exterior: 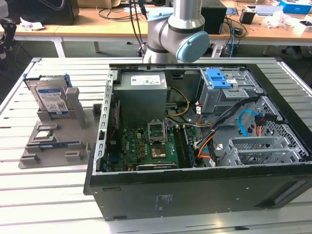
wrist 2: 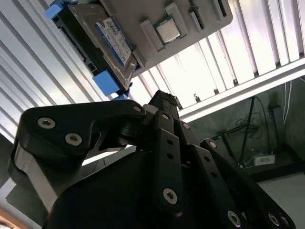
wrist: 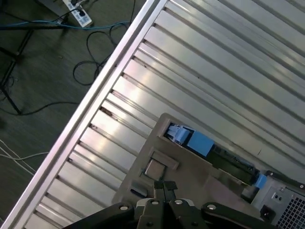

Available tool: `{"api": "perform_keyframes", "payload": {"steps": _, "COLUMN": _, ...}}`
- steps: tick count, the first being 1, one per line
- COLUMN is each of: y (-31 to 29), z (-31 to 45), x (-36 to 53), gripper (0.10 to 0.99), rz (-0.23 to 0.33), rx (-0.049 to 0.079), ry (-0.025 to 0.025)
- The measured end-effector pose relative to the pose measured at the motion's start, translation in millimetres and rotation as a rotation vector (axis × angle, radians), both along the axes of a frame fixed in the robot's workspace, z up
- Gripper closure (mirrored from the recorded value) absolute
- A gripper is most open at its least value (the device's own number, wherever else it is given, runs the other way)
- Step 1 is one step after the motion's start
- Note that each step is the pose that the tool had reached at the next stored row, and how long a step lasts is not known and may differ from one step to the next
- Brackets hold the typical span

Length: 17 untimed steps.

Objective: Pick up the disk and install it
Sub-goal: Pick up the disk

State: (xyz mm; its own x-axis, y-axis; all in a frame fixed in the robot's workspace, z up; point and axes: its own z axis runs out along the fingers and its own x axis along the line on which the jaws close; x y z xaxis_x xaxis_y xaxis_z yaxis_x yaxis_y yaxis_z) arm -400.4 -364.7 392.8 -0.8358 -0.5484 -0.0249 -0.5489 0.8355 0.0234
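The disk point(exterior: 51, 97) stands on edge in a grey holder point(exterior: 53, 146) at the exterior view's left, its white-and-blue label facing the camera and a blue carrier frame around it. In the second wrist view the disk point(wrist 2: 102, 40) shows label-side. In the first wrist view the disk point(wrist: 228, 160) shows edge-on with its blue tabs. My gripper point(wrist: 165, 187) hangs well above the holder, apart from the disk. Its black fingers are shut together with nothing between them, and the gripper point(wrist 2: 164, 100) points toward the holder's edge.
An open computer case point(exterior: 195, 146) lies on the slatted metal table point(exterior: 48, 195), with a drive bay and blue latch point(exterior: 218, 78) at its far side. A small processor chip point(wrist 2: 167, 29) rests in the holder beside the disk. Cables cover the floor point(wrist: 43, 71) past the table's edge.
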Motion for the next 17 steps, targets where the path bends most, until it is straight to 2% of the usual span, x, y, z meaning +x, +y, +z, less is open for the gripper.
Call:
{"api": "perform_keyframes", "payload": {"steps": 8, "y": 0.0, "z": 0.0, "x": 0.0, "gripper": 0.980, "rz": 0.153, "rx": 0.000, "ry": 0.0000}}
{"api": "perform_keyframes", "payload": {"steps": 17, "y": 0.0, "z": 0.0, "x": 0.0, "gripper": 0.980, "rz": 0.279, "rx": 0.000, "ry": 0.0000}}
